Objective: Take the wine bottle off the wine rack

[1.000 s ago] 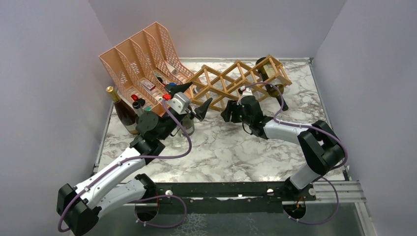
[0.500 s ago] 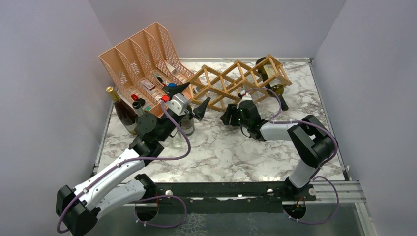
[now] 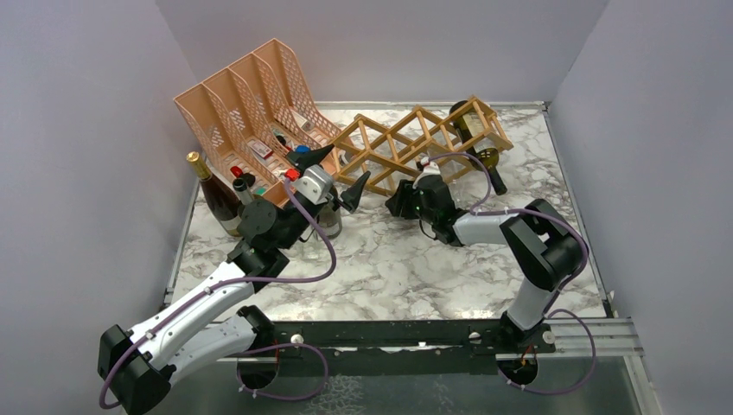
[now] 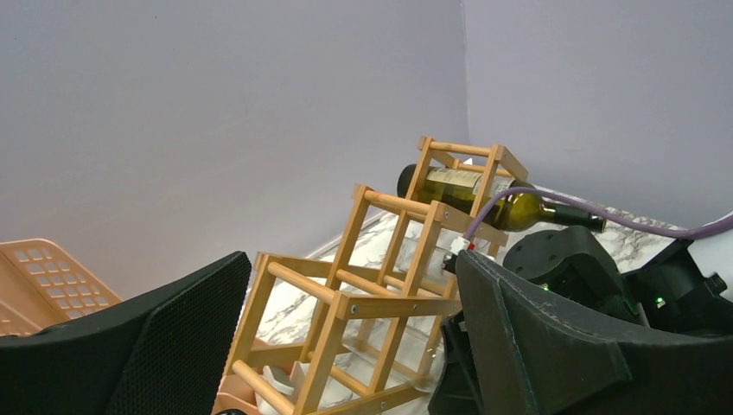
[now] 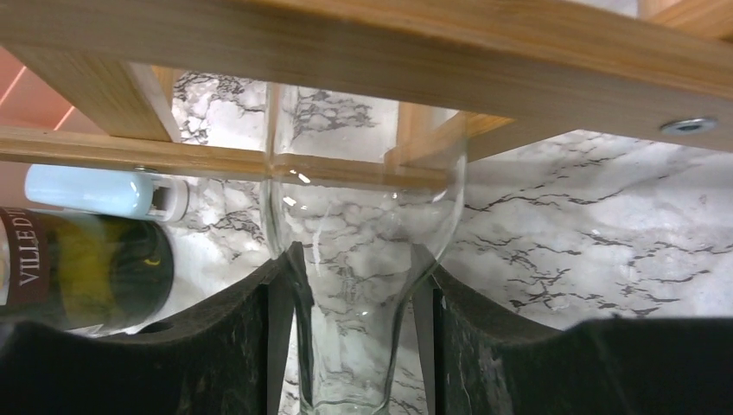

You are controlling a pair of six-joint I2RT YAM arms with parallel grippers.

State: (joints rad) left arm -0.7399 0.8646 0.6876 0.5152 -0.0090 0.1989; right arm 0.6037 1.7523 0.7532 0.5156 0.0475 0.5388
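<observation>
My right end effector [image 5: 359, 346] is clamped on the neck of a clear bottle [image 5: 363, 251] lying in the rack [image 3: 415, 138], so apparently nothing's pulled out yet, left end effector [image 4: 346, 346] spread wide beside the rack, extraction remains.

Light tan wine rack [image 3: 421, 138], diamond lattice. Dark green wine bottle [image 3: 478, 138], pale label, at 2 o'clock. Clear glass bottle [image 5: 363, 259] between black right end effector [image 5: 354, 337] pads. White tabletop [image 3: 406, 259], grey marble veining. Salmon-pink mesh file organiser [image 3: 251, 104] at 11 o'clock. Black left end effector [image 3: 339, 175]; purple cables [image 3: 315, 251].
</observation>
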